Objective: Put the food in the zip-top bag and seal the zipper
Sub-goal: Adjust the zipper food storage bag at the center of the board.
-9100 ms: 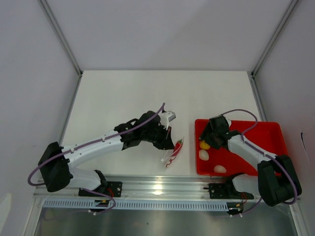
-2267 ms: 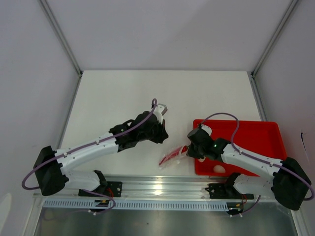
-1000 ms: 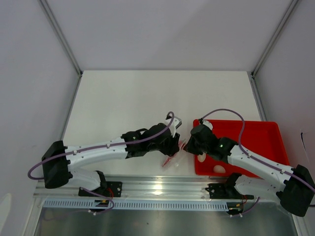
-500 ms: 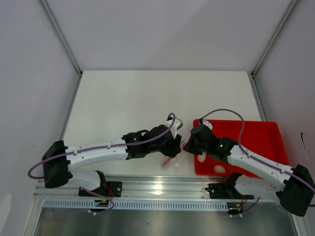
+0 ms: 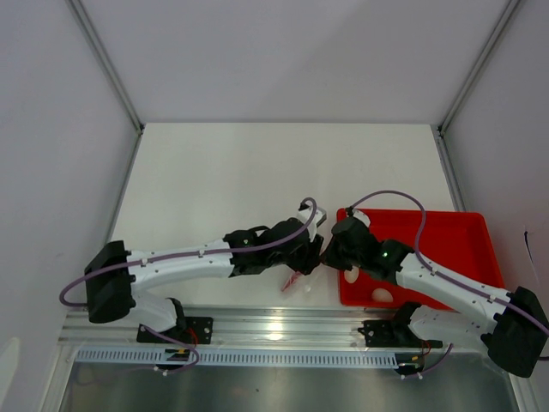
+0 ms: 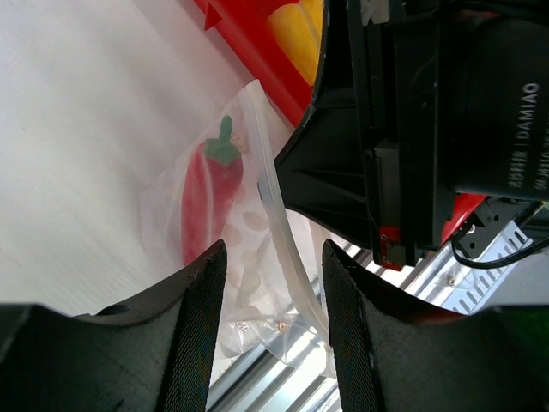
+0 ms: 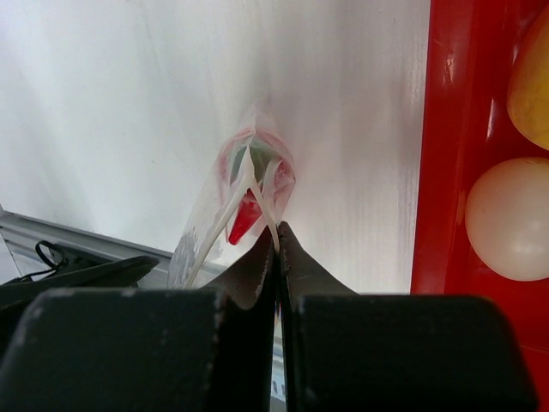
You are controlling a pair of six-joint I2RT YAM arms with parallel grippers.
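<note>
The zip-top bag (image 7: 244, 193) is a clear pouch with a red pepper shape (image 6: 210, 193) showing in it. It hangs just left of the red tray, lifted by one edge. My right gripper (image 7: 277, 245) is shut on the bag's mouth edge, where the zipper (image 6: 279, 223) shows as a pale strip. My left gripper (image 6: 273, 296) is open and straddles that strip without touching it, close against the right gripper (image 5: 324, 256). The food lies in the tray: a whitish egg (image 7: 510, 219), a yellow-orange ball (image 7: 532, 94) and another whitish egg (image 5: 383, 294).
The red tray (image 5: 455, 236) sits at the right front of the white table. The metal rail (image 5: 283, 330) with the arm bases runs along the near edge, right under the bag. Grey walls enclose the table on three sides.
My left arm has moved right, up to the bag and the right gripper, and its jaws have opened about halfway. The right gripper holds the bag still.
</note>
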